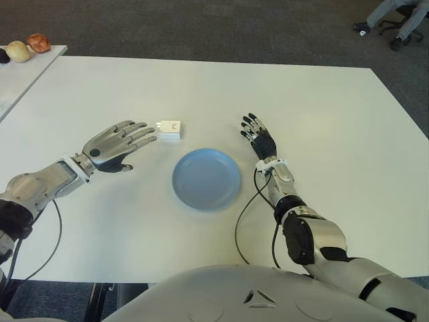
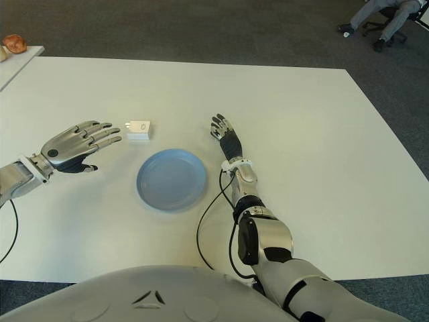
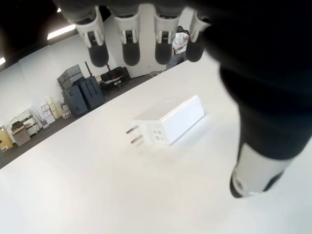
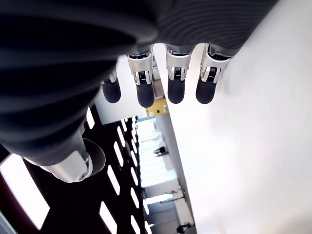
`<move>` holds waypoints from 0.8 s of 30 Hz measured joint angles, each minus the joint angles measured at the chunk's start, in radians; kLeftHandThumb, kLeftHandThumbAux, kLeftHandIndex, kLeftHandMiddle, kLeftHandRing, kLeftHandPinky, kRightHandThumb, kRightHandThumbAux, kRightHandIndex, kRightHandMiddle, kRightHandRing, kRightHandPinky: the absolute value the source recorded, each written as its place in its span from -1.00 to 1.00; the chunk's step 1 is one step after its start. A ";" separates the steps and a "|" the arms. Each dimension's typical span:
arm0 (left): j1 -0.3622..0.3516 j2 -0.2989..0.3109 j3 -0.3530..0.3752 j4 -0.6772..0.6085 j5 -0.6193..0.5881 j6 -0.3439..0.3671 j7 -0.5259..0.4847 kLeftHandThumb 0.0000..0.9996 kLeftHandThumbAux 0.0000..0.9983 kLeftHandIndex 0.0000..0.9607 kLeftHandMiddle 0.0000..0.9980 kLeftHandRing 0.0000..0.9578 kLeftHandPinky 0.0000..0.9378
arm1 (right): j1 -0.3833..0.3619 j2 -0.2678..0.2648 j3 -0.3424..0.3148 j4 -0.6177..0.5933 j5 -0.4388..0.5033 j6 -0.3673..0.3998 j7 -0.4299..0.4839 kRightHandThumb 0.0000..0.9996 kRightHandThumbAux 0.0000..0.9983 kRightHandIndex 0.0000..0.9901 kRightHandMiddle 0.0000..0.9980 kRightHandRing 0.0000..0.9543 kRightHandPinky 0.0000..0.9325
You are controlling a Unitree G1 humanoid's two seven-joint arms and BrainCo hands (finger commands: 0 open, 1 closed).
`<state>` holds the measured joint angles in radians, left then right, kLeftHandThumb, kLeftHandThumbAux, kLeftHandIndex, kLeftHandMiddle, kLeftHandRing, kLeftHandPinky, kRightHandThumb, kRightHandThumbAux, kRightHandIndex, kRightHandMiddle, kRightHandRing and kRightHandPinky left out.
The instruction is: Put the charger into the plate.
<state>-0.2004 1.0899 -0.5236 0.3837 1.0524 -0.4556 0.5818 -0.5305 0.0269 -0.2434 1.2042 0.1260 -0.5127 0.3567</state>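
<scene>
Just past the left hand's point(image 1: 117, 144) spread fingertips lies the white charger point(image 1: 169, 129) (no words I can read), beside the blue plate point(image 1: 206, 180). Right hand point(image 1: 258, 139) shows beyond the plate, fingers straight, empty.

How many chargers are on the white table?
1. The white charger lies on the table, just beyond the blue plate and in front of the open left hand. No others are visible.
</scene>
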 measured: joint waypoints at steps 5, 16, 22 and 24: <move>0.044 0.010 0.032 -0.033 0.010 0.003 -0.009 -1.00 0.44 -1.00 -1.00 -1.00 -1.00 | -0.001 -0.001 -0.001 0.001 0.000 0.001 0.000 -1.00 0.25 -0.85 -0.77 -0.85 -0.86; 0.097 0.013 0.083 -0.057 0.005 0.001 -0.026 -1.00 0.42 -1.00 -1.00 -1.00 -1.00 | -0.007 -0.004 -0.007 0.004 0.001 0.011 0.000 -1.00 0.25 -0.85 -0.76 -0.84 -0.87; 0.014 -0.038 0.088 0.034 -0.023 -0.022 -0.084 -1.00 0.35 -1.00 -1.00 -1.00 -1.00 | -0.013 -0.007 -0.006 0.010 0.000 0.017 0.000 -1.00 0.26 -0.85 -0.76 -0.84 -0.88; -0.030 -0.065 0.088 0.073 -0.035 -0.037 -0.096 -1.00 0.31 -1.00 -1.00 -1.00 -1.00 | -0.015 -0.007 -0.006 0.012 0.000 0.018 0.000 -1.00 0.26 -0.85 -0.76 -0.84 -0.88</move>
<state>-0.2303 1.0251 -0.4357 0.4567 1.0171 -0.4924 0.4859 -0.5451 0.0200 -0.2498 1.2157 0.1260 -0.4948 0.3569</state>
